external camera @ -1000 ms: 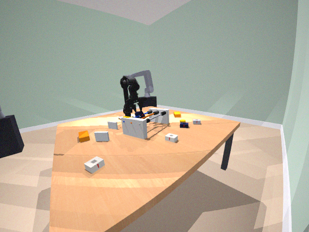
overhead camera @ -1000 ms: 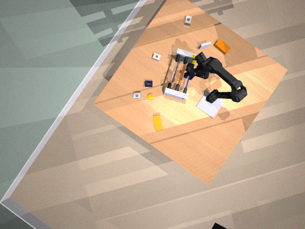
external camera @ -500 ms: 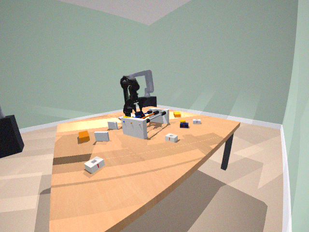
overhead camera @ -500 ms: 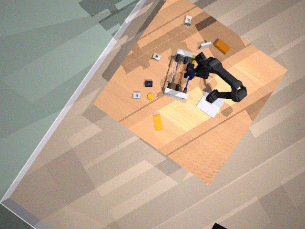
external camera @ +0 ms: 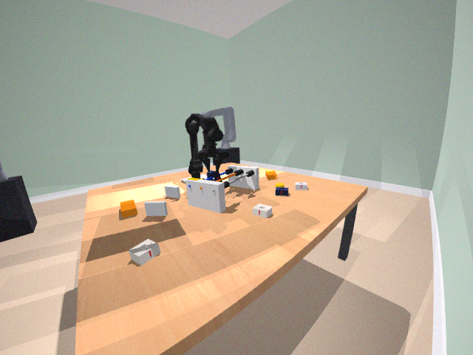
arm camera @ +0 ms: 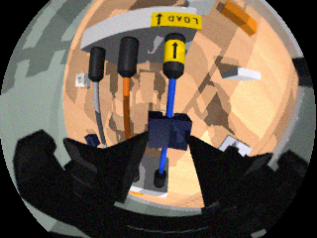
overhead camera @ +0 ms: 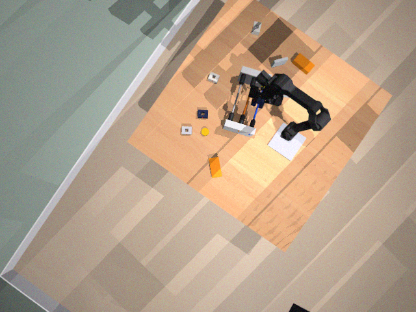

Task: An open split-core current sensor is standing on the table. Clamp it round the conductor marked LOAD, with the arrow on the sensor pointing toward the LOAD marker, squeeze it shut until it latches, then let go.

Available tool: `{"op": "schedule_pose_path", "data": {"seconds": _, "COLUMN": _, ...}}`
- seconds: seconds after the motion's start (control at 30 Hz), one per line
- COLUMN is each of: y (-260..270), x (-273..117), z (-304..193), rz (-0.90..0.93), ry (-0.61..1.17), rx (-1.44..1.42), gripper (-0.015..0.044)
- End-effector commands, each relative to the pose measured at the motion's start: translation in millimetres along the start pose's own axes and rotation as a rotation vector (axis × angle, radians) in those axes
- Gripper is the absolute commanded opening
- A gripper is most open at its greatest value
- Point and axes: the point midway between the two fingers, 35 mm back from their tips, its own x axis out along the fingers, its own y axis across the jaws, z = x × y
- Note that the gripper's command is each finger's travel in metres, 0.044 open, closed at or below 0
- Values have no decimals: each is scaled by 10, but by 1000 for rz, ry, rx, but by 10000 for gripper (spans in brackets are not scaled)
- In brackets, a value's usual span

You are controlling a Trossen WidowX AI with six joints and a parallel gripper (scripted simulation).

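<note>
The navy split-core sensor (overhead camera: 258, 103) (external camera: 212, 174) (arm camera: 160, 131) is between the fingertips of my gripper (arm camera: 168, 137), which is shut on it. In the wrist view the blue LOAD conductor (overhead camera: 255, 112) (arm camera: 171, 96) enters the sensor's top edge and comes out below. A seam shows between its two halves; whether it is latched cannot be told. The yellow LOAD label (arm camera: 177, 20) is on the upper panel, and a yellow sleeve (arm camera: 174, 51) with an arrow toward that panel sits on the conductor. The sensor's own arrow is not visible.
Orange (arm camera: 126, 104) and grey (arm camera: 96, 94) conductors run beside the blue one between two white panels (overhead camera: 234, 126) (external camera: 204, 198). A second navy sensor (overhead camera: 199, 117) (external camera: 281, 192), white sensors (overhead camera: 209, 79) (external camera: 262, 214), a yellow disc (overhead camera: 205, 131) and orange blocks (overhead camera: 215, 166) (external camera: 128, 208) stand around.
</note>
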Motion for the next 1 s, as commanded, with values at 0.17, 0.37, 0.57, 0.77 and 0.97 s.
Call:
{"op": "schedule_pose_path", "data": {"seconds": 0.17, "y": 0, "x": 0, "z": 0, "rz": 0, "ry": 0, "rx": 0, "gripper": 157}}
{"op": "schedule_pose_path", "data": {"seconds": 0.37, "y": 0, "x": 0, "z": 0, "rz": 0, "ry": 0, "rx": 0, "gripper": 315}}
{"op": "schedule_pose_path", "data": {"seconds": 0.57, "y": 0, "x": 0, "z": 0, "rz": 0, "ry": 0, "rx": 0, "gripper": 440}}
{"op": "schedule_pose_path", "data": {"seconds": 0.77, "y": 0, "x": 0, "z": 0, "rz": 0, "ry": 0, "rx": 0, "gripper": 440}}
{"op": "schedule_pose_path", "data": {"seconds": 0.97, "y": 7, "x": 326, "z": 26, "rz": 13, "ry": -6, "rx": 4, "gripper": 440}}
